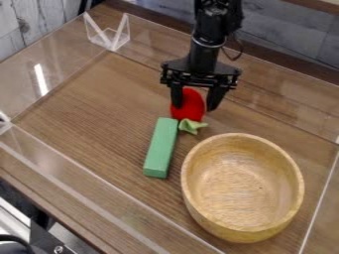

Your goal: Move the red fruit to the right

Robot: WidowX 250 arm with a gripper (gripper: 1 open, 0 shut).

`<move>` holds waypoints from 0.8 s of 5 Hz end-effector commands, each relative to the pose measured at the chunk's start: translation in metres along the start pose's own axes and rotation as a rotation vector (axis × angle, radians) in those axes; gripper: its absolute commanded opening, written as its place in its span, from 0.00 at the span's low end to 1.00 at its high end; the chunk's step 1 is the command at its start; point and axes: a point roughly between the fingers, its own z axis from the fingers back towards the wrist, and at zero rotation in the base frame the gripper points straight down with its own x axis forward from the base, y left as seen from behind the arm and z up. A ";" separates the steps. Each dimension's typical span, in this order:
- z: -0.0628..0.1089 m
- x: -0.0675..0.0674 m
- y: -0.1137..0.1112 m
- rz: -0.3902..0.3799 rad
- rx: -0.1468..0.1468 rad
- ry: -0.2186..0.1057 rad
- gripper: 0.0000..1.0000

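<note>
The red fruit (pixel 193 105) is small with a green leafy stem (pixel 189 125) pointing toward the front. It lies on the wooden table just behind the rim of the wooden bowl. My gripper (pixel 196 102) hangs straight over it, its black fingers (pixel 173 97) down on both sides of the fruit. The jaws look open over the fruit, which partly hides behind them.
A long green rectangular block (pixel 162 147) lies just left of the stem. A large wooden bowl (pixel 244 186) stands at the front right. Clear acrylic walls (pixel 40 79) ring the table, with a clear stand (pixel 106 32) at the back left.
</note>
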 end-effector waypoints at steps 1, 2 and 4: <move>0.036 0.007 -0.006 -0.036 -0.055 -0.067 0.00; 0.039 0.014 -0.007 -0.057 -0.067 -0.067 0.00; 0.028 0.023 -0.007 -0.094 -0.063 -0.059 0.00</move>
